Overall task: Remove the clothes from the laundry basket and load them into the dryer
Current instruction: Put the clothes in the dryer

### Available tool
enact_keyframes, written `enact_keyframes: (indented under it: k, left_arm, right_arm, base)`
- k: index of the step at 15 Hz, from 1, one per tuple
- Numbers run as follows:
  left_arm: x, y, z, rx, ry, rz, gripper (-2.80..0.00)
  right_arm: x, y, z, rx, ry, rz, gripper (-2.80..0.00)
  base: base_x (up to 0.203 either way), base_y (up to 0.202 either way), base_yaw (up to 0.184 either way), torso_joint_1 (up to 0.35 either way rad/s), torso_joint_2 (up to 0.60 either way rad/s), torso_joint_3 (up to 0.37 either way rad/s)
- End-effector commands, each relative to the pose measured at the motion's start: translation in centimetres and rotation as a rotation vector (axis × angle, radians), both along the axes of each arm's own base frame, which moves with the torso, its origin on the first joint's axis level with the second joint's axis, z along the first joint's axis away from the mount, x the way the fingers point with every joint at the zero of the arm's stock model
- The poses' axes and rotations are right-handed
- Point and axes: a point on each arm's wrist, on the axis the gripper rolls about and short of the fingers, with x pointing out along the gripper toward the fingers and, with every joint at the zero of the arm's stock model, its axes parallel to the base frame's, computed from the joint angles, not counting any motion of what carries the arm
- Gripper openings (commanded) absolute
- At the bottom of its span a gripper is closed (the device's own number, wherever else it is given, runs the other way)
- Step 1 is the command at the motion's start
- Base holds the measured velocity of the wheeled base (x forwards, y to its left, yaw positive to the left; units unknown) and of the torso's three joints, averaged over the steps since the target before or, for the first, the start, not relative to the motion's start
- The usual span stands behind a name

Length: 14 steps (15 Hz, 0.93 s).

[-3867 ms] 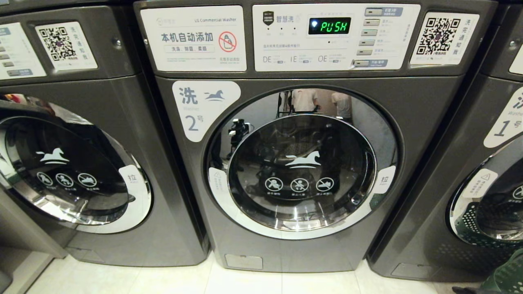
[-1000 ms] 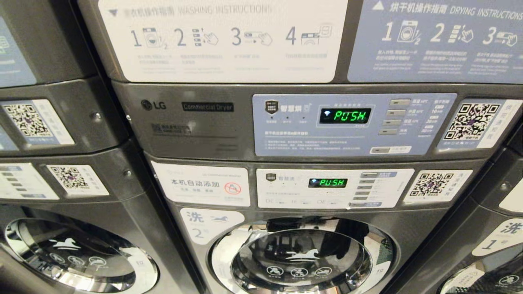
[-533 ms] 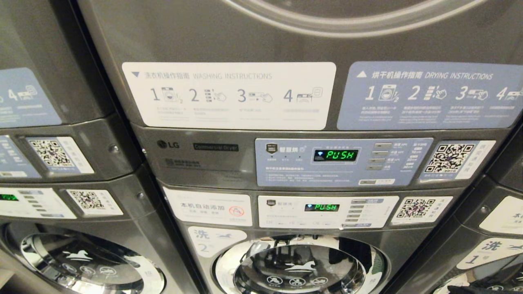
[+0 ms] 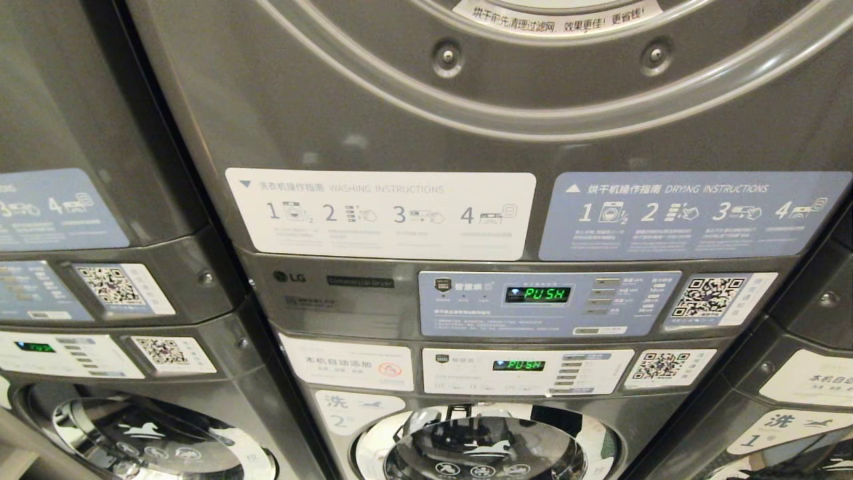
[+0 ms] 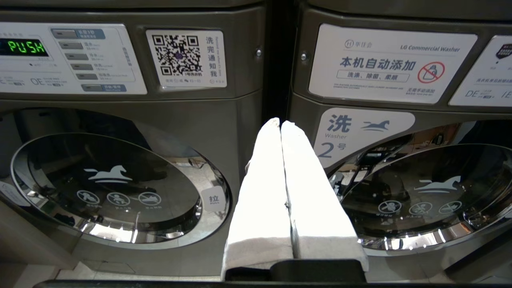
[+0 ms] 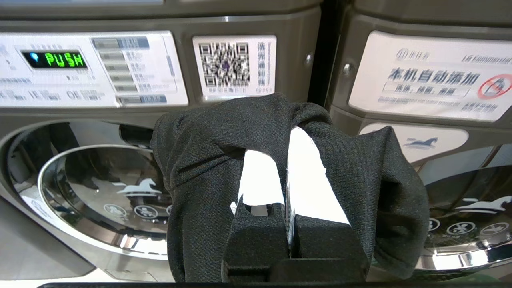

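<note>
the right end effector (image 6: 286,160) is clamped on a dark garment (image 6: 208,160), which drapes over both fingers and hangs down on either side. the left end effector (image 5: 281,126) is pressed shut and empty, pointing at the seam between two lower washers. neither arm shows in the head view, which looks up the stack: the dryer opening (image 4: 533,87) fills twelve o'clock, its control panel (image 4: 546,303) sits at centre, and the washer door (image 4: 480,447) is at six o'clock. the step in hand looks like carrying the garment up to the dryer. the dryer door appears open as far as it shows, so the next move probably calls for raising the garment and loading it. machines flank closely at nine and three o'clock, so sideways room is tight. the laundry basket is not in view.
</note>
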Motion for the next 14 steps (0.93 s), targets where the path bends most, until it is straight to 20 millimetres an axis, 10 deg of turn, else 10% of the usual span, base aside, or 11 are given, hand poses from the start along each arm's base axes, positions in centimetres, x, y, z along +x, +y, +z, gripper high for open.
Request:
enact_keyframes:
  k: [1,14]
  left_arm:
    - [0.0,0.0,-0.02,0.0,0.0,0.0,-2.8]
    - [0.0,0.0,-0.02,0.0,-0.001,0.0,-2.8]
  right_arm:
    - [-0.01,0.0,0.0,0.0,-0.001,0.0,-2.8]
    - [-0.01,0.0,0.0,0.0,-0.001,0.0,-2.8]
  base:
    - [0.0,0.0,0.0,0.16,-0.35,-0.19]
    - [0.0,0.0,0.0,0.155,-0.32,-0.174]
